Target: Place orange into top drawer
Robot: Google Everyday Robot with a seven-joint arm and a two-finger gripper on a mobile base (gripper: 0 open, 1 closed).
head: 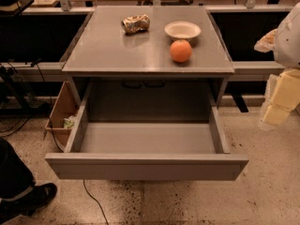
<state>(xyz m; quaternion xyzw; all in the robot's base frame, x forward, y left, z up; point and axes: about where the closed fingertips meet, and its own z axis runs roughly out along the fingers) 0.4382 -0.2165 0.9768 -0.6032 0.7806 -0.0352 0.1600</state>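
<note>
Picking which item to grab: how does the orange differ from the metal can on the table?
The orange is a smooth, whole ball; the can is crushed and lies on its side. The orange has dull orange skin; the can is shiny metal. The orange sits nearer the front of the table, the can farther back. Both rest on the table, outside the open top drawer; the gripper is off at the right edge, touching neither.
</note>
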